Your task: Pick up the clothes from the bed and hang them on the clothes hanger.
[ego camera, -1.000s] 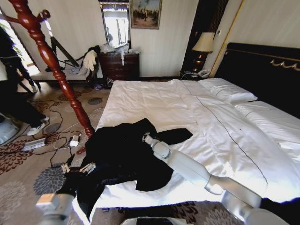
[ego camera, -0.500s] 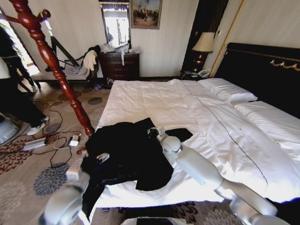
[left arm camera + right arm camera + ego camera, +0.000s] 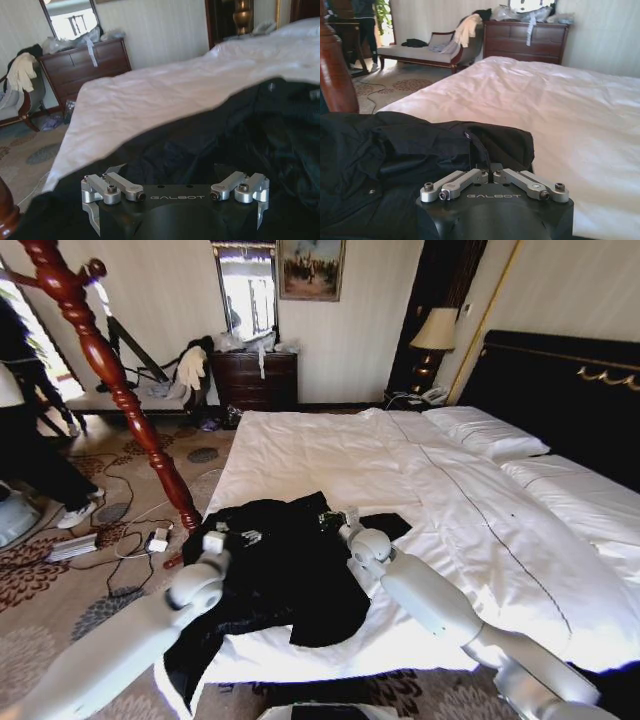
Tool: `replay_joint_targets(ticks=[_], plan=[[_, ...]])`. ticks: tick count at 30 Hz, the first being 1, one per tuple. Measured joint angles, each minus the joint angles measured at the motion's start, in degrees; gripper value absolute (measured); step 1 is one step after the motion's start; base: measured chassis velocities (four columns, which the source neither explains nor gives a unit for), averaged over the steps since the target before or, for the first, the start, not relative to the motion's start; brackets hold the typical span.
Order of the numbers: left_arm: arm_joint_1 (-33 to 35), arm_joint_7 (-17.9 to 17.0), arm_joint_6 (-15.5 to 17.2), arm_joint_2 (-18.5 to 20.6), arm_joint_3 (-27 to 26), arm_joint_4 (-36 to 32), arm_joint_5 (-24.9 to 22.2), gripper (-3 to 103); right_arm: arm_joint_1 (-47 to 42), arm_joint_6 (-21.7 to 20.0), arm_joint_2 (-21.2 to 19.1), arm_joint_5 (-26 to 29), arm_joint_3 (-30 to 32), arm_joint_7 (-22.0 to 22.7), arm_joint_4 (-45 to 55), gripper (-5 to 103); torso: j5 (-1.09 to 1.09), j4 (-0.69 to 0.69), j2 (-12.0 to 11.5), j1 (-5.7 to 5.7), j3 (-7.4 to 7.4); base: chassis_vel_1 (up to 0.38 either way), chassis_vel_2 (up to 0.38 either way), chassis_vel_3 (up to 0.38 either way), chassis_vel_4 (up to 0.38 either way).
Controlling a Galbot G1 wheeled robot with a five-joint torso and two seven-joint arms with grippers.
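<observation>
Left gripper [image 3: 247, 535] now over black clothes [image 3: 290, 575] (right gripper [image 3: 491, 173] pinching fabric).

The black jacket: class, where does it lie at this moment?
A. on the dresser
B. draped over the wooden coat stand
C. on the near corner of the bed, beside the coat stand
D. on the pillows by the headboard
C: the black jacket is spread on the bed's near corner, beside the wooden coat stand.

Limp black clothes [image 3: 285, 575] lie crumpled at the white-sheeted bed's [image 3: 330, 455] near corner.
</observation>
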Motion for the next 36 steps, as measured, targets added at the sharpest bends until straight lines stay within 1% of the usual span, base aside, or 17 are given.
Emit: replay_joint_targets(ticks=[1,2,3,4,5,6,7,9,11,17,21,24,27,32,33,34,36], plan=[[-0.84,-1.77,1.39,-1.02,1.55,0.8,0.1,95,0.0,-0.08,-0.4,0.81,0.27,0.16,-0.09,0,0.0,0.01,0.0,0.0,0.0,0.0,0.0,0.0,0.0],[-0.84,-1.77,1.39,-1.02,1.55,0.8,0.1,95,0.0,-0.08,-0.4,0.81,0.27,0.16,-0.09,0,0.0,0.01,0.0,0.0,0.0,0.0,0.0,0.0,0.0],[-1.24,-2.83,2.25,-1.66,2.34,1.22,0.18,93,0.0,-0.13,-0.63,1.23,0.42,0.27,-0.17,0,0.0,0.02,0.0,0.0,0.0,0.0,0.0,0.0,0.0],[-2.19,-5.84,5.58,-3.34,3.96,2.37,0.4,90,-0.08,-0.25,-1.16,2.36,0.76,0.5,-0.22,0,0.0,0.02,0.0,0.0,-0.01,0.0,0.0,0.0,0.0],[-2.79,-7.3,7.54,-4.26,4.91,3.12,0.51,85,-0.2,-0.38,-1.43,2.96,0.96,0.65,-0.23,0,0.0,0.02,0.0,-0.01,-0.01,0.0,0.0,0.0,0.0],[-3.34,-8.22,8.75,-5.08,5.6,3.87,0.81,85,-0.31,-0.48,-1.59,3.37,1.05,0.71,-0.22,0,0.0,0.02,0.0,-0.01,0.0,0.0,0.0,0.0,0.0],[-3.34,-8.22,8.75,-5.08,5.6,3.87,0.81,85,-0.31,-0.48,-1.59,3.37,1.05,0.71,-0.22,0,0.0,0.02,0.0,-0.01,0.0,0.0,0.0,0.0,0.0],[-4.6,-9.11,10.27,-6.54,6.87,5.91,2.4,78,-0.42,-0.52,-1.65,3.71,1.15,0.77,-0.22,0,0.01,0.02,0.0,-0.01,-0.01,0.0,0.0,0.0,0.0],[-6.68,-9.38,11.29,-8.31,8.57,9.08,4.48,84,-0.45,-0.59,-1.41,4.16,1.19,1.0,-0.23,0,0.0,0.02,0.0,-0.01,-0.01,0.0,0.0,0.0,0.0],[-9.63,-8.96,11.73,-11.13,11.3,13.89,6.51,86,-0.44,-0.71,-1.03,4.63,1.19,1.17,-0.33,0,0.01,0.01,0.0,-0.01,-0.01,0.0,0.0,0.0,0.0],[-11.4,-8.78,11.46,-13.58,12.83,18.09,8.98,86,-0.49,-0.85,-0.85,4.89,1.44,1.43,-0.33,0,0.0,0.01,0.0,-0.01,-0.01,0.0,0.0,0.0,0.0],[-11.72,-8.77,11.24,-14.07,13.21,19.36,9.87,88,-0.57,-0.89,-0.84,4.88,1.76,1.46,-0.41,0,0.0,0.01,0.0,-0.01,-0.01,0.0,0.0,0.0,0.0],[-11.82,-8.36,11.17,-14.64,13.78,20.87,10.07,85,-0.79,-0.93,-0.83,4.87,1.99,1.51,-0.47,0,0.0,0.02,0.0,-0.01,0.0,0.0,0.0,0.0,0.0],[-11.71,-8.05,11.28,-14.92,14.46,21.56,10.46,84,-0.93,-1.05,-0.67,4.65,1.63,1.6,-0.46,0,0.0,0.01,0.0,-0.01,-0.01,0.0,0.0,0.0,0.0],[-11.64,-8.05,11.15,-14.94,14.6,21.75,10.74,88,-0.93,-1.09,-0.66,4.64,1.38,1.67,-0.44,0,0.0,0.02,0.01,-0.01,-0.01,0.0,0.0,0.0,0.0],[-11.64,-8.05,11.15,-14.94,14.6,21.75,10.74,88,-0.93,-1.09,-0.66,4.64,1.38,1.67,-0.44,0,0.0,0.02,0.01,-0.01,-0.01,0.0,0.0,0.0,0.0],[-11.58,-8.07,11.04,-14.93,15.07,22.23,11.24,85,-0.88,-1.13,-0.6,4.61,0.77,1.7,-0.31,0,-0.01,0.02,0.0,-0.01,-0.01,0.0,0.0,0.0,0.0]])
